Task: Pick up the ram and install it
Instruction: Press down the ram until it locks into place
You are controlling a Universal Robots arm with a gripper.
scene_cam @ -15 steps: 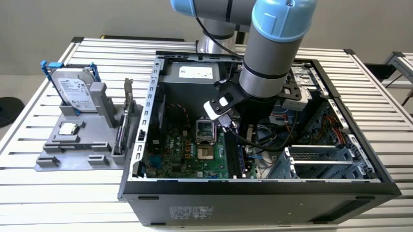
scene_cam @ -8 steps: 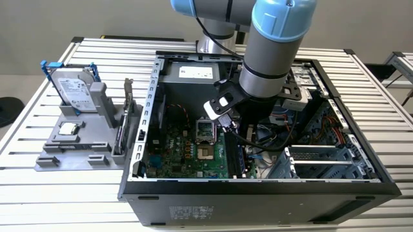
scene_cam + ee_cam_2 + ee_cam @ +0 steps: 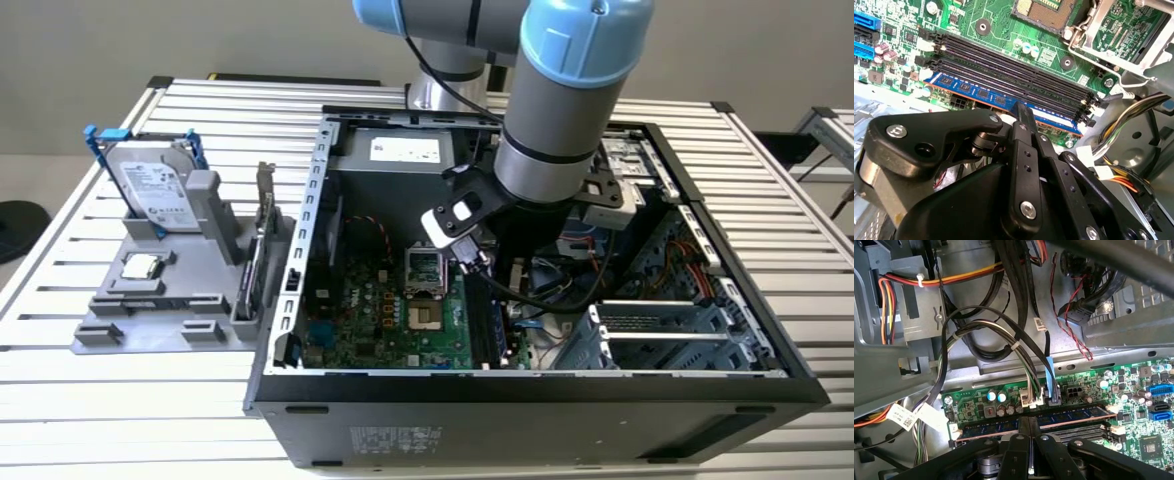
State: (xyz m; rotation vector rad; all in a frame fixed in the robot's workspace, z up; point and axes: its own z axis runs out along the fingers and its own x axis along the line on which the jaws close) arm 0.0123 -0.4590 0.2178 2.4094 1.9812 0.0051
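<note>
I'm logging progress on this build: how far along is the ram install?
Done: the ram is off the holder and stands in a slot on the motherboard. In hand: the tool is shut on its top edge in both wrist views. Left: I cannot tell whether it is fully seated; release remains.

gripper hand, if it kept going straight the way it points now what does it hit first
Most likely the ram, a long thin blue circuit-board stick, which the black hand already grips, shut on its top edge. Straight beyond it lie the long black motherboard slot and green motherboard, though depth is hard to judge.
</note>
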